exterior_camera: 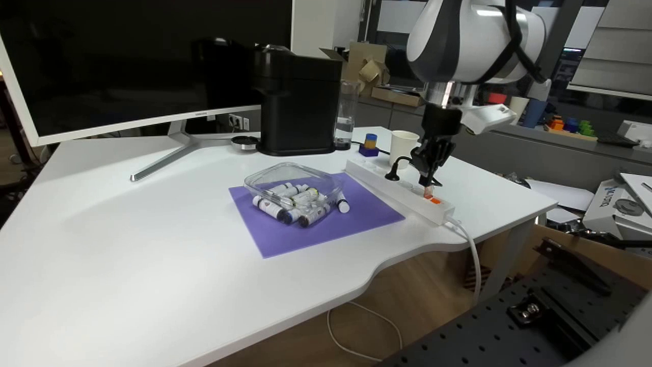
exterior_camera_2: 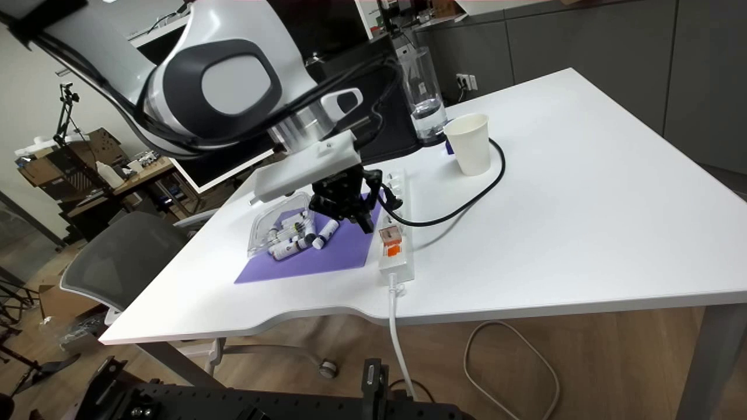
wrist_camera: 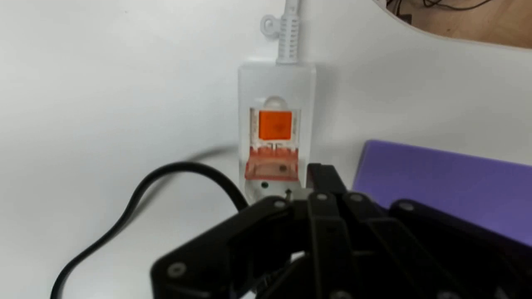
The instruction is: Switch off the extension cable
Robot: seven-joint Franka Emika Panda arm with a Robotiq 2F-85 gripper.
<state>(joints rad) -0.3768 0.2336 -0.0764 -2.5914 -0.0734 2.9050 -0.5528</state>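
Observation:
The extension cable is a long white power strip lying on the table, also seen in an exterior view and the wrist view. Its orange switch shows near the corded end, also in both exterior views. A clear reddish flap stands raised beside the switch. A black plug sits in a socket. My gripper is shut and empty, its fingertips together above the strip's mat-side edge, apart from the switch. It also shows in both exterior views.
A purple mat beside the strip bears a clear container and several white tubes. A paper cup and the plug's black cord lie on the other side. A coffee machine and water glass stand behind.

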